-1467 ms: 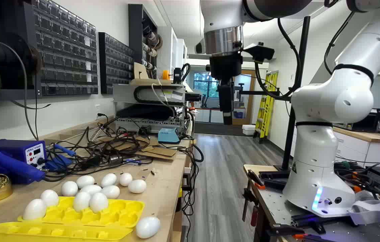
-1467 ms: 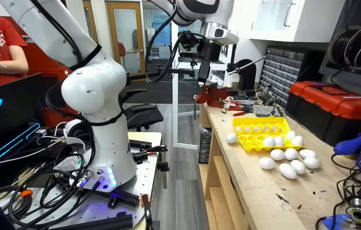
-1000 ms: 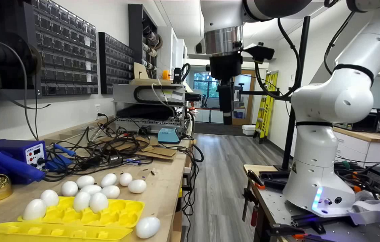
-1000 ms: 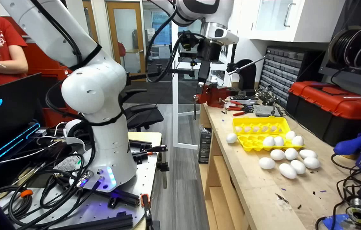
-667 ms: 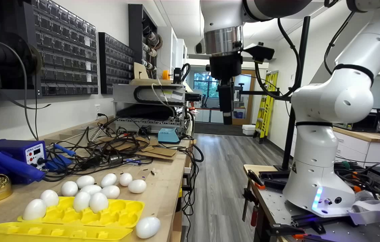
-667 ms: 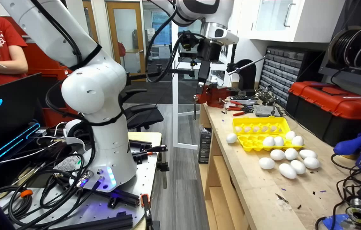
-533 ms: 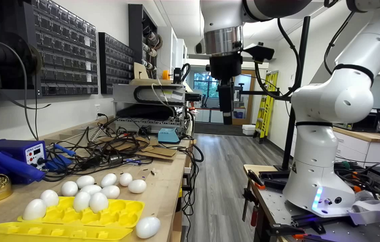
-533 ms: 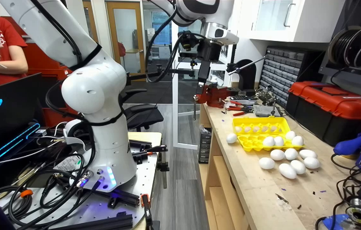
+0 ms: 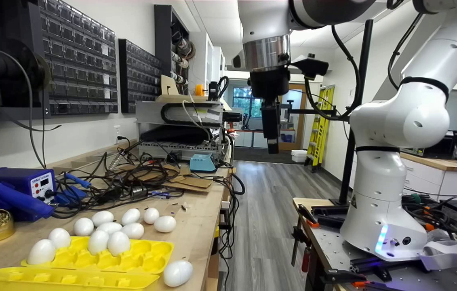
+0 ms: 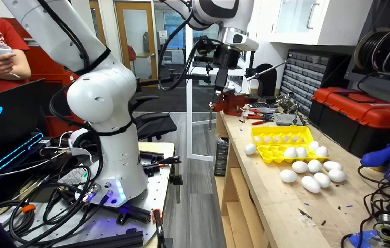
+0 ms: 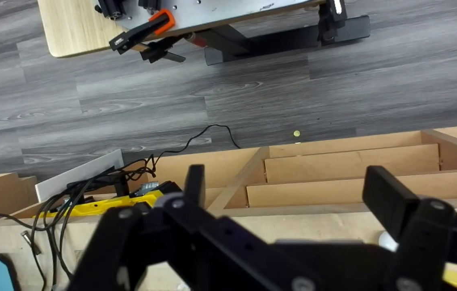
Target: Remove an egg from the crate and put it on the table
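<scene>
the gripper hangs high near the front edge of the counter, fingers wide apart, holding nothing; toward that edge sits the yellow crate, four eggs inside.

The table carries the crate, seven eggs, a lone egg near the aisle edge, a toolbox toward the wall edge.
</scene>
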`<state>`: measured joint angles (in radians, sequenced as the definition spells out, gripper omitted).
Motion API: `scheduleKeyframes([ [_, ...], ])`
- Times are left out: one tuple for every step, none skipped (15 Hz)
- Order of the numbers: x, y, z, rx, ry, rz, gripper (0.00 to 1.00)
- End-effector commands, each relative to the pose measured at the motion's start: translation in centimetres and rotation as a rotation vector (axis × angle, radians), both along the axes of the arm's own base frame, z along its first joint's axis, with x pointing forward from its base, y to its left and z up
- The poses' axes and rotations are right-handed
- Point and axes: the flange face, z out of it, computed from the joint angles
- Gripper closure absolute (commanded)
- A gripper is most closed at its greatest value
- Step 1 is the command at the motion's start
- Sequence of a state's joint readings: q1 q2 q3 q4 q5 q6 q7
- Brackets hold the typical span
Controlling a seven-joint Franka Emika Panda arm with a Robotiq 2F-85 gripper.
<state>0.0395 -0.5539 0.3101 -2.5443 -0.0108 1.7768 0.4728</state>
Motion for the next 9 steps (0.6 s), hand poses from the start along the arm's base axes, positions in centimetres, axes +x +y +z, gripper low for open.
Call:
scheduleKeyframes([
  [1.3, 1.1, -0.6, 0.006, -0.018, -0.008, 0.0],
  [1.8, 1.3, -1.0, 0.012, -0.021, -0.01, 0.0],
  [2.3, 1.5, -1.3, 0.02, -0.027, -0.008, 0.0],
  [2.9, 1.7, -1.8, 0.028, -0.035, -0.005, 0.0],
  [3.5, 1.9, -2.2, 0.031, -0.042, -0.008, 0.0],
  [4.2, 2.0, -2.8, 0.039, -0.051, -0.013, 0.0],
  [4.9, 2.2, -3.2, 0.048, -0.06, -0.01, 0.0],
  [5.7, 2.4, -3.8, 0.052, -0.066, -0.008, 0.0],
  [6.5, 2.6, -4.3, 0.055, -0.073, -0.005, 0.0],
])
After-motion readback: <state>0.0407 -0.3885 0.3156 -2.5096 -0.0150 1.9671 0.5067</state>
